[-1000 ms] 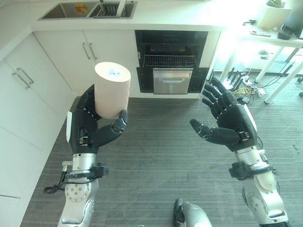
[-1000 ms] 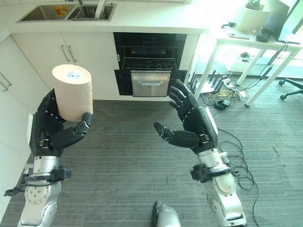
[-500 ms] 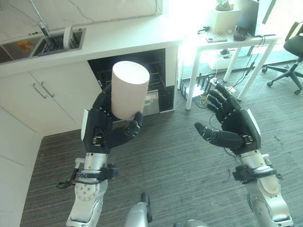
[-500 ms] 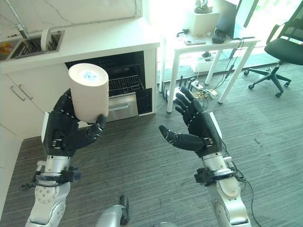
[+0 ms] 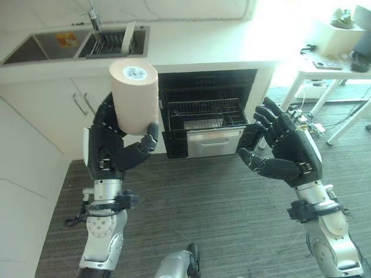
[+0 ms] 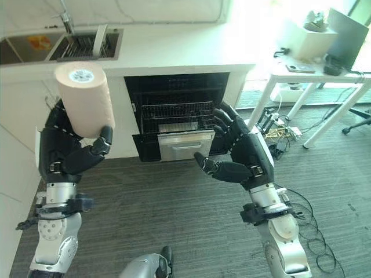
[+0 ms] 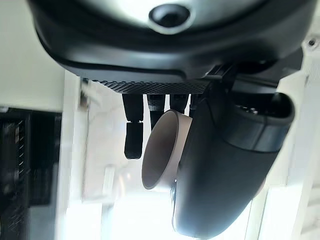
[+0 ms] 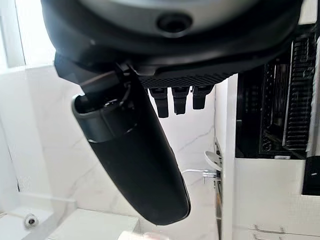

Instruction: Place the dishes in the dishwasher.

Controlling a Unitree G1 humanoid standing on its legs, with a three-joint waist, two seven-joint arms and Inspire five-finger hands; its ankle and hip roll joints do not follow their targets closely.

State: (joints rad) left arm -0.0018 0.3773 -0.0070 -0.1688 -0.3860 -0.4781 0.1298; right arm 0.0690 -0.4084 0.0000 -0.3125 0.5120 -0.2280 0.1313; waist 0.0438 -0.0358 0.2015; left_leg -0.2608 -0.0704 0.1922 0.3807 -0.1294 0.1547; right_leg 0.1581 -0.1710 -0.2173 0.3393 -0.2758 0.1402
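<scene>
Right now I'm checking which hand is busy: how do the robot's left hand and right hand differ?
The left hand has fingers and thumb curled round a beige cup, held upside down; the right hand holds nothing, its fingers spread and relaxed. The left hand shows in front of the white cabinets, the right hand by the open dishwasher. Both are dark, raised above the floor, palms turned inward.

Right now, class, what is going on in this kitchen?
The robot's left hand holds a tall beige cylindrical cup upside down, fingers curled round it. Its right hand is raised, open and holding nothing. Ahead, the built-in black dishwasher stands open with its wire rack showing. The cup is not yet loaded.
</scene>
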